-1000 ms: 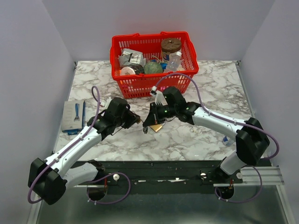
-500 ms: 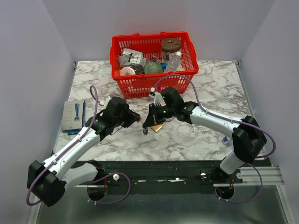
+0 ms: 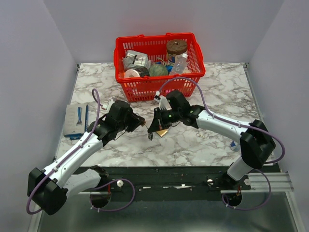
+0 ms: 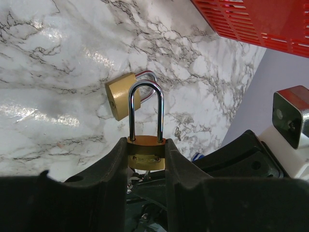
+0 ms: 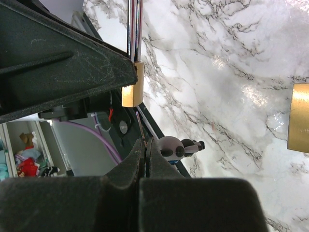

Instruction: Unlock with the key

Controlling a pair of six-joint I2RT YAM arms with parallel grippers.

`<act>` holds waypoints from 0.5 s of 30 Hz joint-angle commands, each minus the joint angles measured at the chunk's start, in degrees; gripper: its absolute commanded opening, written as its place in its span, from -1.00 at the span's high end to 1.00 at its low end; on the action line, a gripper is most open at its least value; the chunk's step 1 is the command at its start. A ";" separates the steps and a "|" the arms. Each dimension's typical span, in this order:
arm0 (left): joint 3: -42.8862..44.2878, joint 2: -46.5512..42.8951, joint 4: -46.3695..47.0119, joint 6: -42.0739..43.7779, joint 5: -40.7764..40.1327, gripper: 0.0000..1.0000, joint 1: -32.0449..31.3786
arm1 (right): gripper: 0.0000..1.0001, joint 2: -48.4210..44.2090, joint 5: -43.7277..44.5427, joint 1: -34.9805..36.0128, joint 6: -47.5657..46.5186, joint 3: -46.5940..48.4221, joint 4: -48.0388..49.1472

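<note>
My left gripper (image 4: 146, 142) is shut on a brass padlock (image 4: 146, 153), pinching its body, and the steel shackle (image 4: 146, 106) sticks out forward. In the right wrist view that padlock (image 5: 132, 90) hangs just ahead of my right gripper (image 5: 144, 145). The right gripper is shut on a thin key (image 5: 140, 126). The key's tip reaches the padlock's underside; I cannot tell whether it is in the keyhole. From above, the left gripper (image 3: 140, 122) and right gripper (image 3: 151, 133) meet over the table's middle.
A second brass padlock (image 4: 124, 95) lies on the marble table (image 3: 217, 87), under the right arm (image 3: 162, 131). A red basket (image 3: 145, 87) full of items stands at the back. A blue and white packet (image 3: 77, 121) lies at the left edge.
The left gripper with its padlock has held still. The right gripper has held still with the key. Both grips are unchanged.
</note>
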 commanded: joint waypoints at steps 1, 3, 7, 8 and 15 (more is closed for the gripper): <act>0.59 -1.17 0.65 -0.98 -0.89 1.00 -0.15 | 0.99 1.14 -1.72 0.38 -0.10 2.15 -1.08; 0.59 -1.09 0.65 -0.81 -0.54 1.00 -0.15 | 0.99 1.14 -1.64 0.30 -0.18 2.24 -1.17; 0.59 -0.56 0.82 -0.72 0.25 1.00 -0.23 | 0.99 1.14 -1.29 0.39 -0.27 2.42 -0.99; 0.59 -0.30 0.82 -0.63 0.34 1.00 -0.23 | 0.99 1.22 -1.11 0.30 -0.36 2.42 -0.99; 0.68 0.32 1.35 -0.45 0.78 1.00 -0.50 | 0.99 1.31 -0.76 0.39 -0.45 2.51 -1.08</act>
